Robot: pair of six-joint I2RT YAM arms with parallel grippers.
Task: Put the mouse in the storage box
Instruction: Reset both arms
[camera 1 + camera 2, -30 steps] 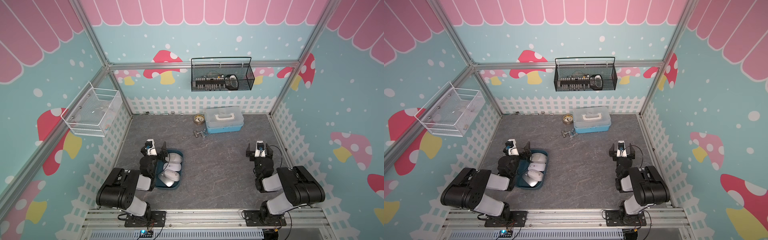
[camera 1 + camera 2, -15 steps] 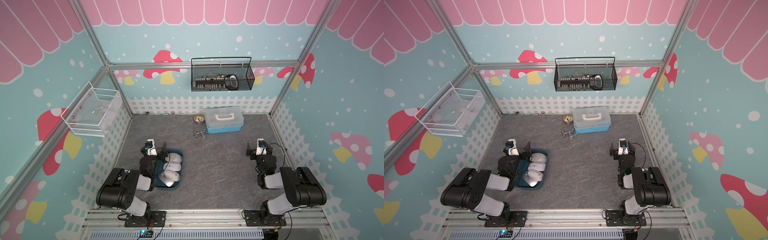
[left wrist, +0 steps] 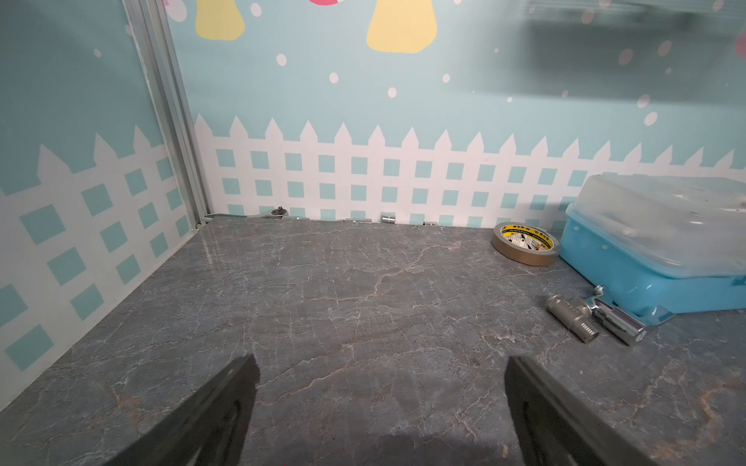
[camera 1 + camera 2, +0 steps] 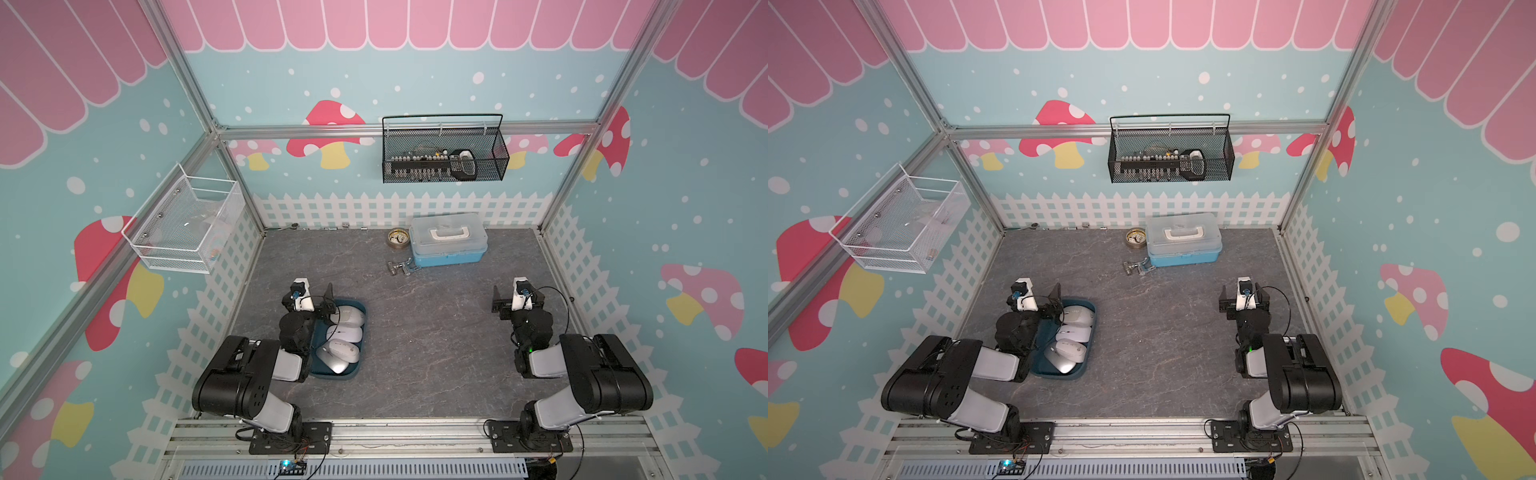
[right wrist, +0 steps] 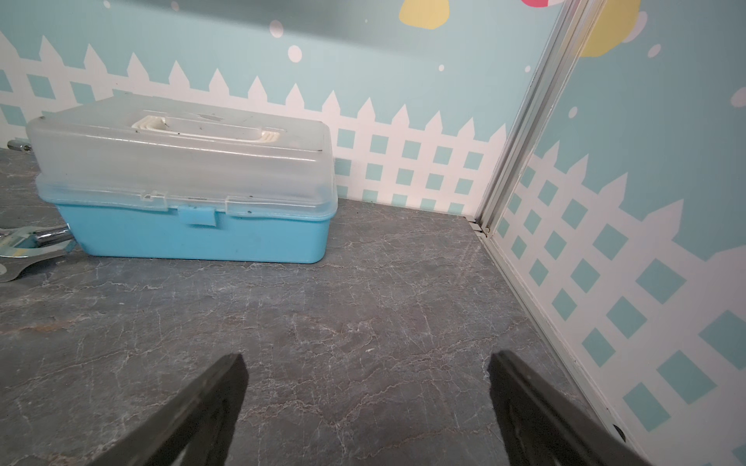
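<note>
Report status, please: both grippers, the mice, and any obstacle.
Left gripper open, empty. Right gripper open, empty. White plastic computer mice lie inside shallow dark teal plastic tray. Nothing in the way.

Storage box (image 4: 337, 375) left rim hidden

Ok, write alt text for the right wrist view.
A light blue case with a translucent lid and white handle sits closed on a grey marbled table by a picket-fence wall. The right hand, open, frames bare table; metal fittings lie beside the case.

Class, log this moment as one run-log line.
mice: in storage box | left gripper: open, empty | right gripper: open, empty | task: looks done
</note>
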